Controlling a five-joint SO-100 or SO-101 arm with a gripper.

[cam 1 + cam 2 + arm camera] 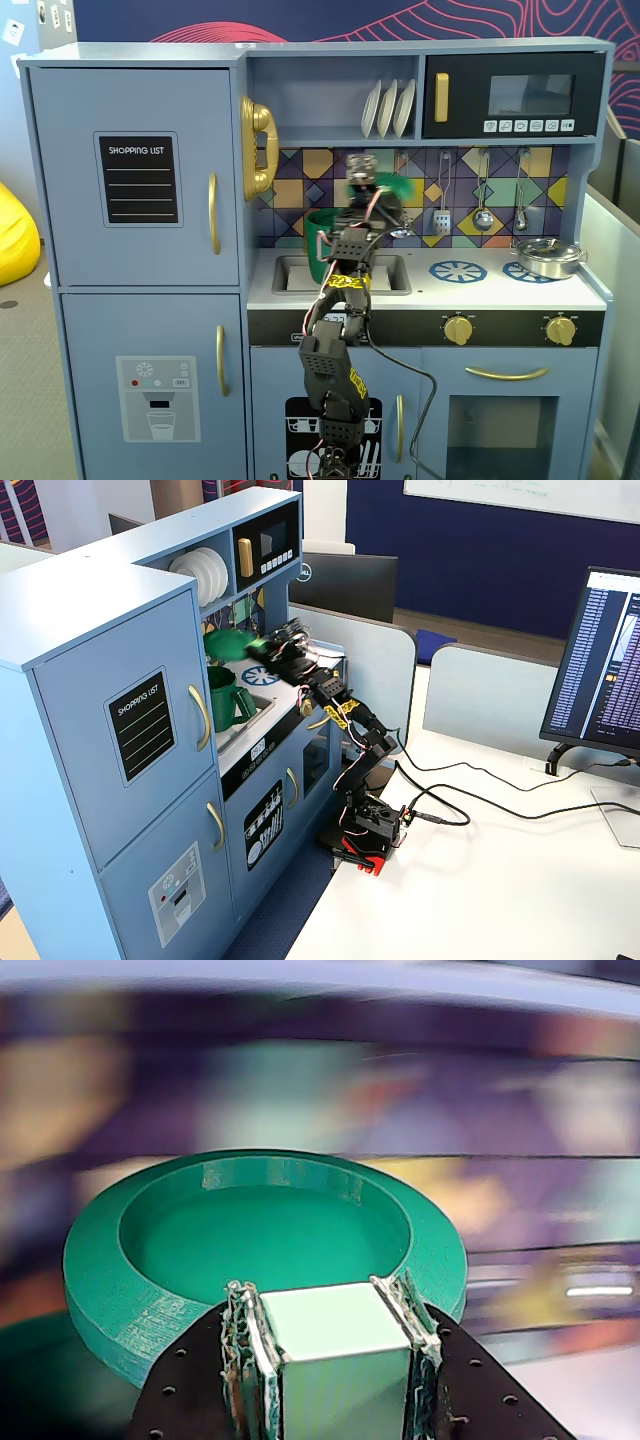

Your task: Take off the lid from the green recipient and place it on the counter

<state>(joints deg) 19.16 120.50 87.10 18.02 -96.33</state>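
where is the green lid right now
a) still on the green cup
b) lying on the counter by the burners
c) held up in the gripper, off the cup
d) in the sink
c: the wrist view shows the gripper shut on the lid, and a fixed view shows the lid lifted clear above the open green cup.

White plates (389,108) stand in the rack beside the microwave (514,96). A steel pot (548,257) sits far right. A yellow phone (259,147) hangs left.
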